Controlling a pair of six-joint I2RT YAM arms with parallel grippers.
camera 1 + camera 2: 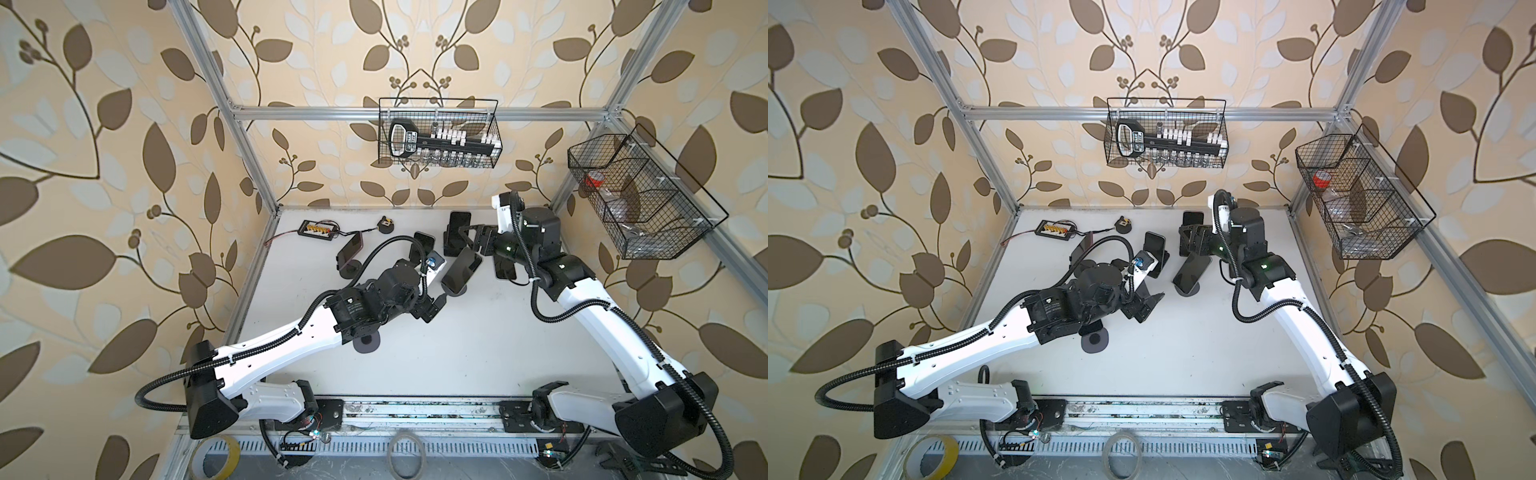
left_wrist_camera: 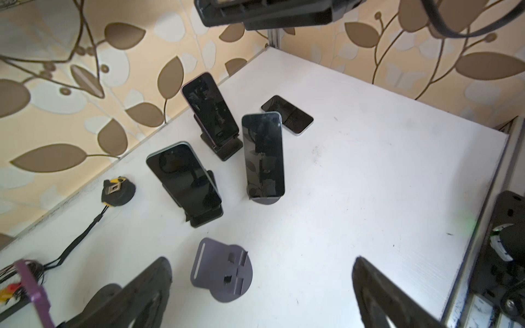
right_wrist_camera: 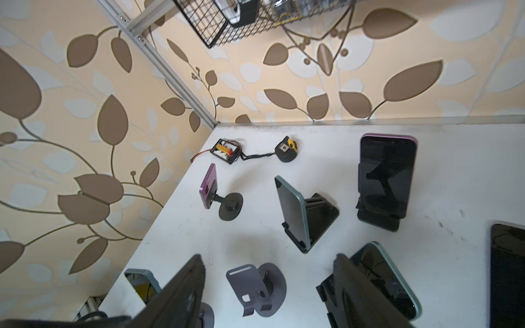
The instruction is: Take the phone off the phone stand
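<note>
Holding right tool (image 3: 269,257) half-spread, left tool (image 2: 262,259) wide, both empty; probably aiming for purple phone (image 3: 386,170): pinching its edges, lifting off stand (image 3: 377,221).

A: Where's the left hand (image 1: 1150,307)?
B: Just left of the leaning phone (image 1: 1192,270) on its round stand (image 1: 1187,292), jaws wide apart.
A: And the right hand (image 1: 1188,241)?
B: Directly behind that phone, over the white surface (image 1: 1183,357).

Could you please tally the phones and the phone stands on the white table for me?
Glossy dark-screened smartphones: 6 (one only partly in view)
Black and grey plastic phone stands: 6
Total: 12
</note>
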